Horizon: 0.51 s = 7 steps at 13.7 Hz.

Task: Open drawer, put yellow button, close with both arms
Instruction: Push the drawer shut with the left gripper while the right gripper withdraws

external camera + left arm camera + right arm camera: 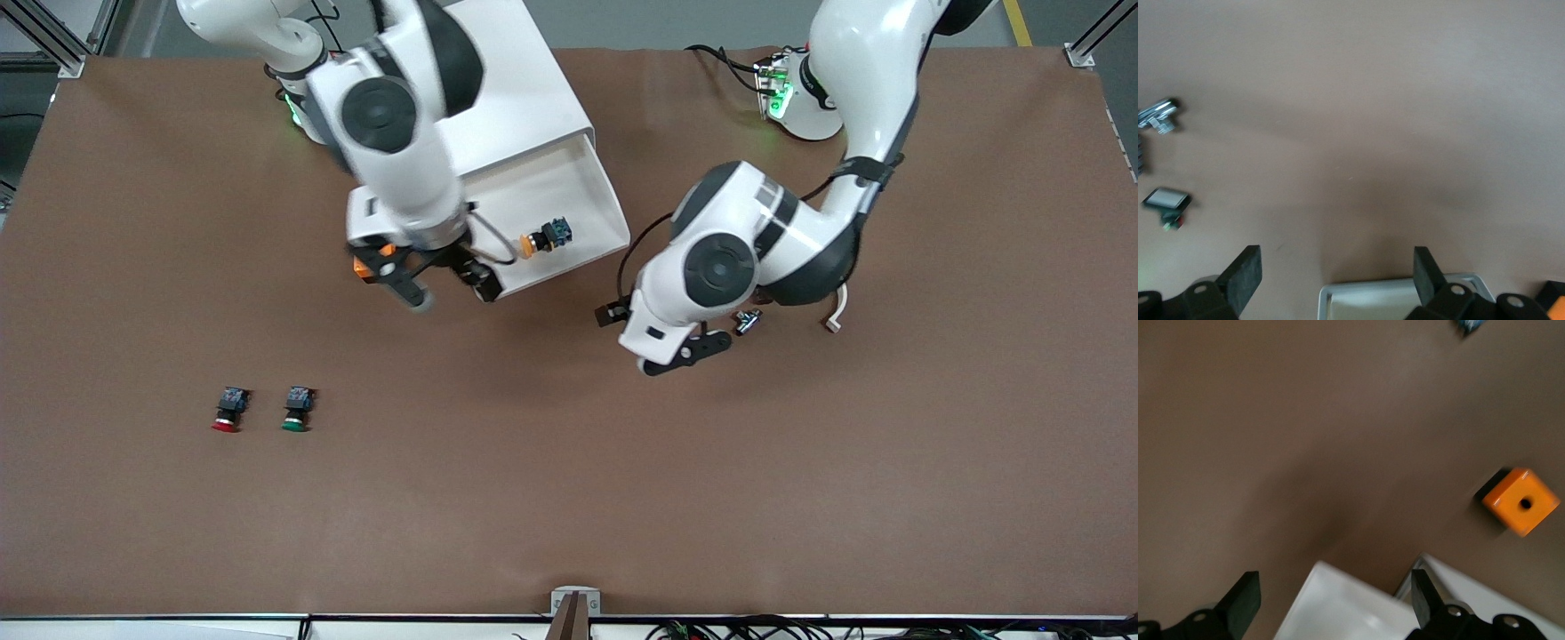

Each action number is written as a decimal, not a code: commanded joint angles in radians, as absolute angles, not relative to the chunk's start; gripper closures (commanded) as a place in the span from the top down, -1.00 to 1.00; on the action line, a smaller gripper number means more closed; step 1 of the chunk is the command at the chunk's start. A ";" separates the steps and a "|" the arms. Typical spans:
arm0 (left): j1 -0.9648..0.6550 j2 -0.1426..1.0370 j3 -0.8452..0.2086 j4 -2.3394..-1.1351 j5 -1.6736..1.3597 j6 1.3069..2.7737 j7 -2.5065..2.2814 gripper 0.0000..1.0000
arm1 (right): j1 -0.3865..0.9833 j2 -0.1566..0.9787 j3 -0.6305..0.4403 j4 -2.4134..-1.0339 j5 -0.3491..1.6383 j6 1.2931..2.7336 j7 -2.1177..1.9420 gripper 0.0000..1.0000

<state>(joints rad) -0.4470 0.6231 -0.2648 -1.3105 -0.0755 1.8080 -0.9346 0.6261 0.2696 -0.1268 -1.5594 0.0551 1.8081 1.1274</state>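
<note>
Nearest the front camera, on the matte brown counter [569, 498], lie a red-capped push-button [228, 411] and a green-capped one [296, 409]. Over bare counter, toward the left arm's end, hangs the left hand [689, 348], released. The right hand [449, 284], also released and empty, hovers at the open front edge of the shallow white plastic drawer [594, 182]. Inside lies the small yellow button [546, 236], light and hard. The drawer looks stiff and smooth; likely best pushed squarely on its front rim.
</note>
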 commanded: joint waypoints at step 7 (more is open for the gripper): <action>-0.589 0.632 -0.268 -1.379 -0.040 1.950 -1.026 0.99 | 0.128 0.140 -0.106 -1.562 0.061 1.569 0.277 1.00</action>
<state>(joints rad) -0.5678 0.6485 -0.2666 -1.3623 -0.0597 1.9328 -0.9723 0.2097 0.1650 -0.1304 -1.5496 0.0563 1.5923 0.4048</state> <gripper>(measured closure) 0.000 0.000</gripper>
